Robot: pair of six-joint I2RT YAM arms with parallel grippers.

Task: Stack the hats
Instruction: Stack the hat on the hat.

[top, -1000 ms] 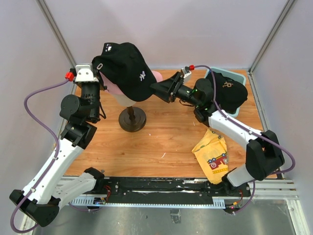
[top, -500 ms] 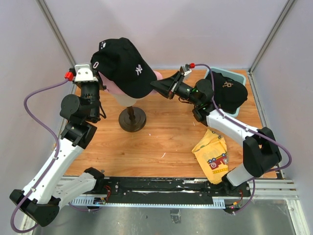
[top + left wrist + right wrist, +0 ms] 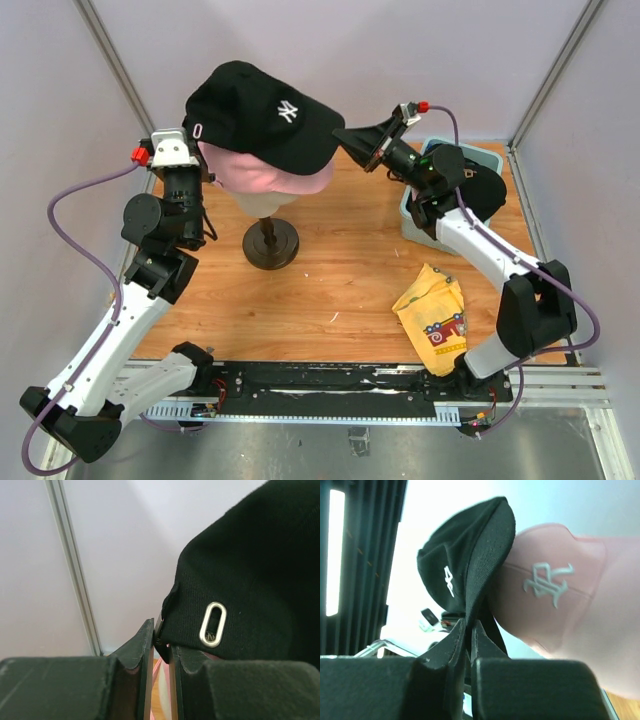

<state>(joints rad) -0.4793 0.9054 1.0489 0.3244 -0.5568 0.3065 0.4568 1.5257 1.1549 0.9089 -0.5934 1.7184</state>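
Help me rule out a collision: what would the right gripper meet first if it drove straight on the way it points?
The black cap, whose brim the right gripper pinches. Close behind it sits the pink cap, likely next, though depth is unclear.

The top camera looked down from high behind the near edge over the whole desk (image 3: 340,290). The left wrist camera sat close behind the left gripper (image 3: 160,630), facing the rear of the black cap (image 3: 250,570). The right wrist camera looked along the right gripper (image 3: 469,627) at that cap's brim and the pink cap (image 3: 560,610), both visible from above too
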